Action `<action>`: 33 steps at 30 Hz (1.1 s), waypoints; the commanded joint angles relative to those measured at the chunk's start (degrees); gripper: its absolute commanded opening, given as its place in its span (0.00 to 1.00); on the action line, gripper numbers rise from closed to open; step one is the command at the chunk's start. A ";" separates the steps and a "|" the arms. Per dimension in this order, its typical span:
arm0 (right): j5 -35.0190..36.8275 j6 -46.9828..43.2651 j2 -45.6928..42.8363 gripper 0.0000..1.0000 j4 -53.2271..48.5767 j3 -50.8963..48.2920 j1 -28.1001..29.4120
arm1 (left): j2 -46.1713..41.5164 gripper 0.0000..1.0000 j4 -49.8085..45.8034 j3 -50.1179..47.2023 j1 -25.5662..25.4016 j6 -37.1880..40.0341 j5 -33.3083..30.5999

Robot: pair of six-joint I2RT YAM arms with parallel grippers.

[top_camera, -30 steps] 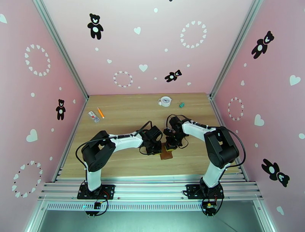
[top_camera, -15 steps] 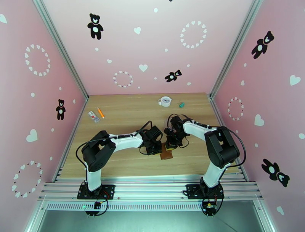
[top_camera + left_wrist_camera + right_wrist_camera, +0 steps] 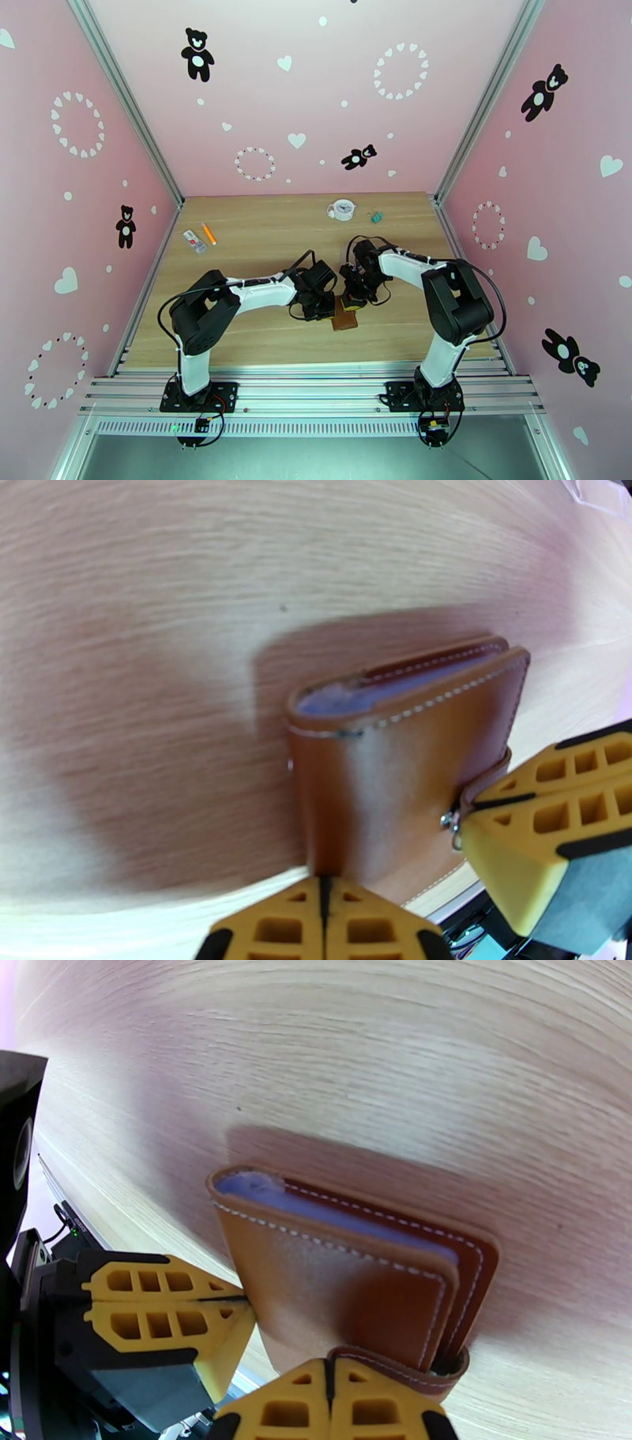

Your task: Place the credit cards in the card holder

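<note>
We had the left gripper (image 3: 324, 918) pinched shut on an edge of the card holder (image 3: 395, 748) and the right gripper (image 3: 328, 1402) shut on its strap (image 3: 395, 1366), so the light, floppy leather, pale credit cards (image 3: 340, 1216) inside, stood between our fingertips, best gripped at stitched edges
</note>
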 commanded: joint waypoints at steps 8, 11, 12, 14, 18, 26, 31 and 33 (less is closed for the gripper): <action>2.28 0.57 3.29 0.00 -0.49 0.00 1.75 | 2.44 0.05 1.41 0.50 -0.41 0.15 -0.13; 4.59 0.29 3.80 0.00 -0.89 -0.34 2.43 | 2.37 0.05 1.31 0.59 -0.42 0.28 -0.24; 5.15 0.22 4.10 0.00 -0.89 -0.51 2.68 | 2.41 0.05 1.31 0.63 -0.44 0.24 -0.23; 6.65 0.27 4.79 0.00 -0.96 -0.96 3.12 | 2.47 0.05 1.25 0.64 -0.44 0.28 -0.22; 10.55 1.34 5.95 0.00 -0.73 -1.87 4.14 | 2.43 0.05 1.27 0.69 -0.42 0.28 -0.19; 12.30 3.30 4.74 0.00 0.73 -2.87 5.20 | 1.37 0.05 0.17 0.92 -0.43 0.77 -1.48; 14.33 4.31 -5.53 0.34 -1.35 1.36 5.18 | -5.96 0.09 -7.31 3.58 -0.44 4.85 -9.32; 16.90 4.49 -9.79 0.44 -3.79 4.84 5.17 | -11.09 0.21 -10.97 4.62 -0.33 6.92 -14.24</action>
